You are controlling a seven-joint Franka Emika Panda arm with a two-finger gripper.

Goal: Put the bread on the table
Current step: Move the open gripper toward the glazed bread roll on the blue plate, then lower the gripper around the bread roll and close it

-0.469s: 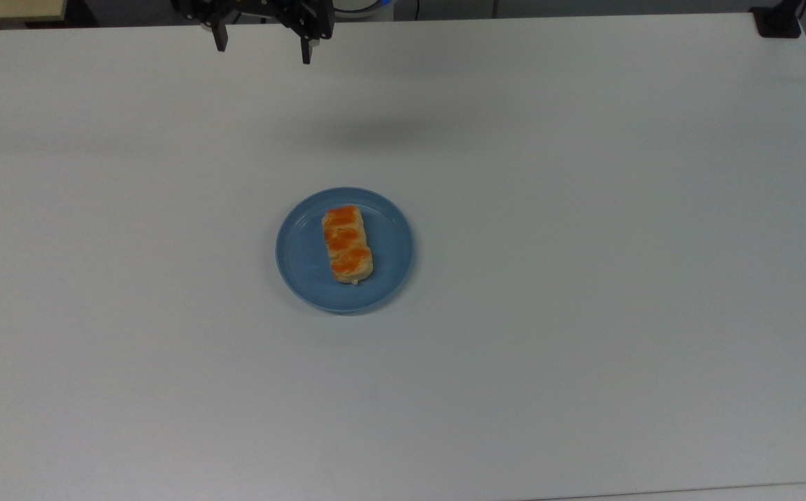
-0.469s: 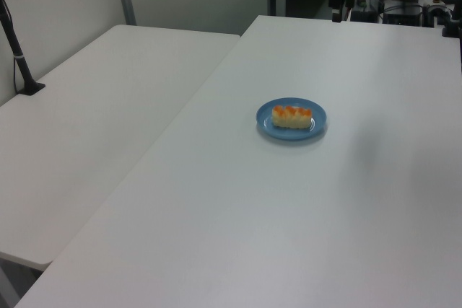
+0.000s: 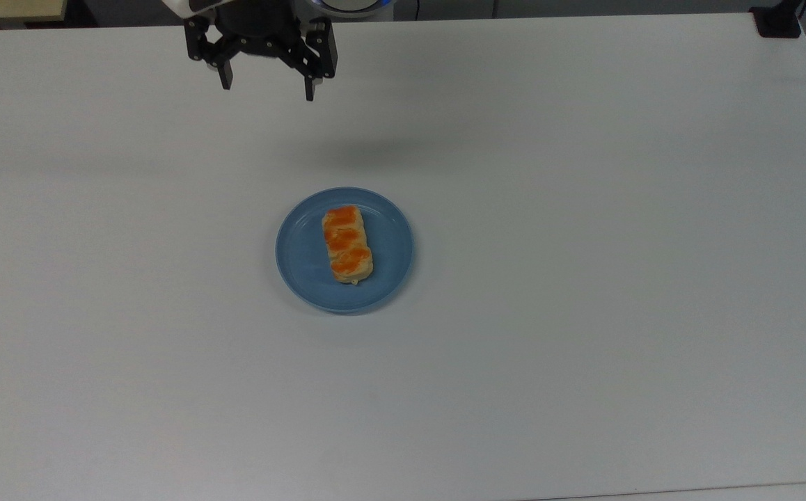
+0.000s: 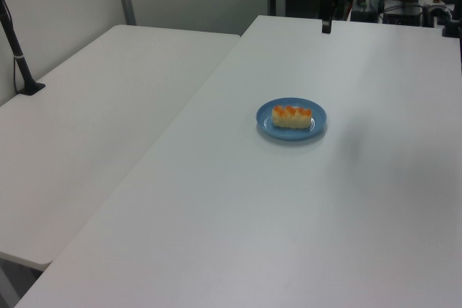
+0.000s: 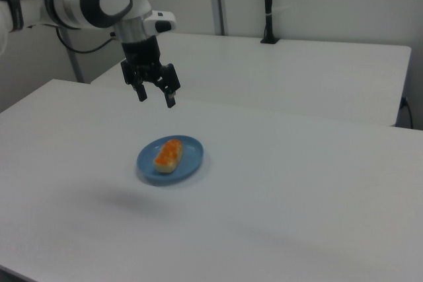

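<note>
On blue plate (image 3: 305,264): 1 bread (image 3: 346,243) | tool (image 3: 267,88) spread, above table (image 3: 584,209)

White table (image 3: 584,209); blue plate (image 3: 298,257) directly on it, mid-surface, below and well apart from gripper (image 3: 267,85).

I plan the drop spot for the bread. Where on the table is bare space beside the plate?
The table is bare on all sides of the blue plate holding the bread. Only the top view's upper left is busier, under the open end effector.
</note>
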